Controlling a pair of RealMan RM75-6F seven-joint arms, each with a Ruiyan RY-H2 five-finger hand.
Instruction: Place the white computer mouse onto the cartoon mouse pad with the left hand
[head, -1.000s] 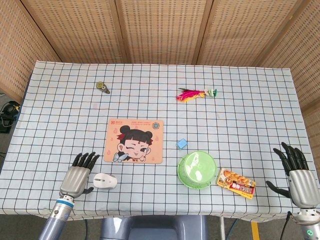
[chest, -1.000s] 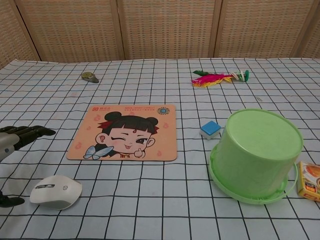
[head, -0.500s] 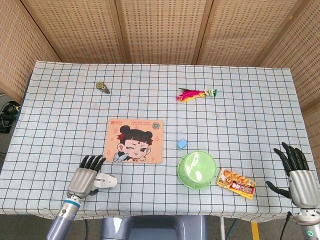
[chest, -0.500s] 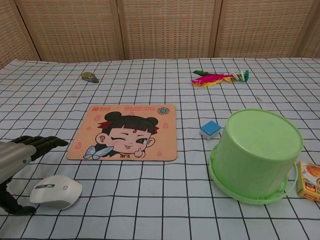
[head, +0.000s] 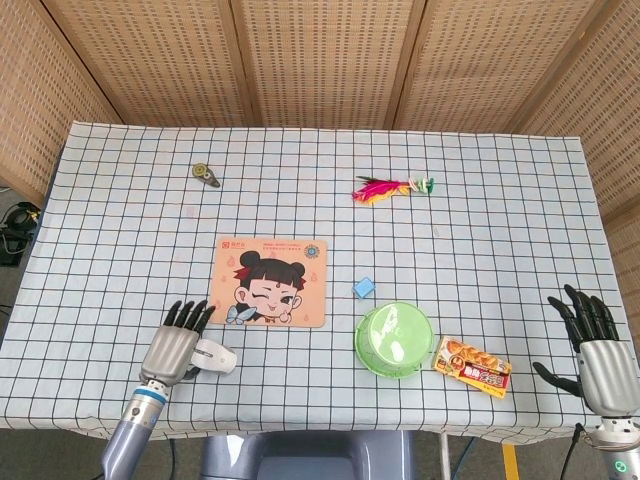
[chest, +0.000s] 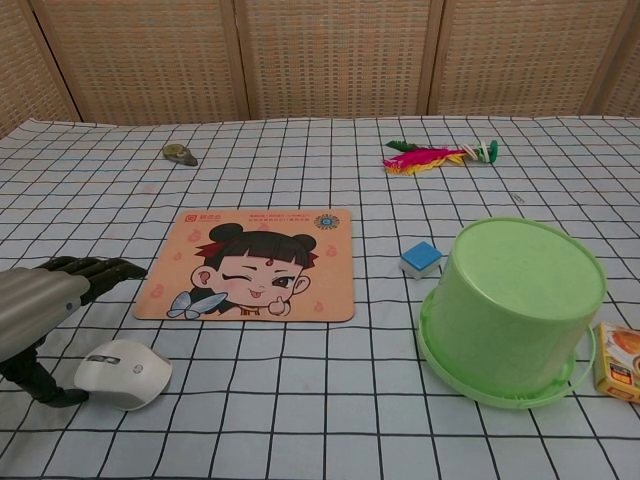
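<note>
White computer mouse (chest: 122, 373) lies near and left of the cartoon mouse pad (chest: 252, 264), with the left hand (chest: 40, 305) flat over its left side, fingers straight and not yet gripping; closing off-centre could nudge it aside; right hand (head: 597, 345) rests spread

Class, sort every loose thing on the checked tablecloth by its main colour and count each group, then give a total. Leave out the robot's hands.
White: 1, the computer mouse
Orange: 2, the cartoon mouse pad and snack packet
Green: 1, the upturned bucket
Blue: 1, the small cube
Pink and yellow: 1, the feather shuttlecock
Dark olive: 1, the small object
Total: 7
</note>
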